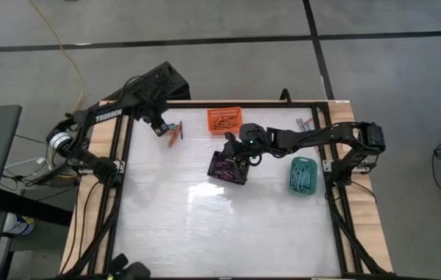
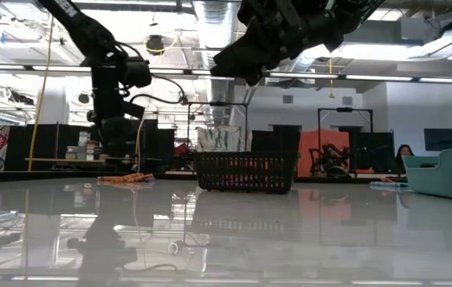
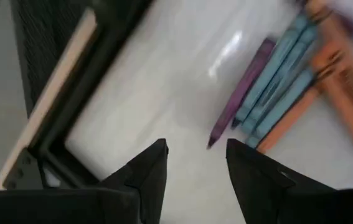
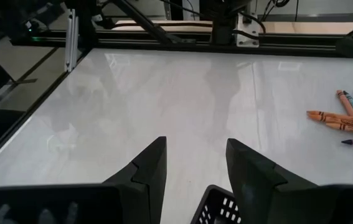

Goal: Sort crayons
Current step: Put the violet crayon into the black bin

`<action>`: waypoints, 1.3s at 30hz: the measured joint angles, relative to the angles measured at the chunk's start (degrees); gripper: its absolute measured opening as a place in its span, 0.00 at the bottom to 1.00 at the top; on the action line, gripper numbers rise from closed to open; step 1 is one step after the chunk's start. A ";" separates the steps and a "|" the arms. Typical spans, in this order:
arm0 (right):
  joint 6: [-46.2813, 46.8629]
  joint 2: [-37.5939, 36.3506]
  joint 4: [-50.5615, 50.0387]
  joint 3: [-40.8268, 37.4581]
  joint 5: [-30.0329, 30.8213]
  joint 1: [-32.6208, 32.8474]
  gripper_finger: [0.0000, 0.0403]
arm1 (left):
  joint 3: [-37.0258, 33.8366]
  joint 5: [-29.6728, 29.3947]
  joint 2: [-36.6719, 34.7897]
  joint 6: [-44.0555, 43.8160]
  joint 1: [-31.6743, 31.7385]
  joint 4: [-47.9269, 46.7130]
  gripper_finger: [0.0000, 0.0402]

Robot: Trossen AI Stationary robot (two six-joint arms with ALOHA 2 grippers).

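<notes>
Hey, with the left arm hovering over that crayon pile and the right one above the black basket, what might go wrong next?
1. The crayons lie packed side by side below the open left end effector, so closing could catch two colours at once or scatter the pile.
2. The purple crayon touches the teal ones; its neighbours may roll.
3. The open right end effector sits well above the black basket but might nudge or tip it if lowered.

White lettering reading "TROSSEN" is showing along the left arm point(image 1: 110, 113) in the high view, while the crayons' point(image 3: 301, 81) printed wrappers are staying too blurred to read.
</notes>
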 joint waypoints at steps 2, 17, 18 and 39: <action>-0.09 -0.01 -0.02 0.00 0.01 0.25 0.40 | 2.52 0.12 2.89 1.11 1.05 -3.98 0.36; -1.57 -0.04 -4.15 -0.02 -0.07 1.95 0.40 | 8.43 2.69 12.81 9.13 1.64 -10.11 0.26; -1.57 -0.04 -4.13 -0.02 -0.07 2.10 0.40 | 8.43 2.69 12.81 9.63 1.64 -9.96 0.26; -1.15 -0.07 -4.34 -0.04 -0.09 2.14 0.40 | 8.43 1.10 17.58 14.72 -0.08 -7.41 0.26</action>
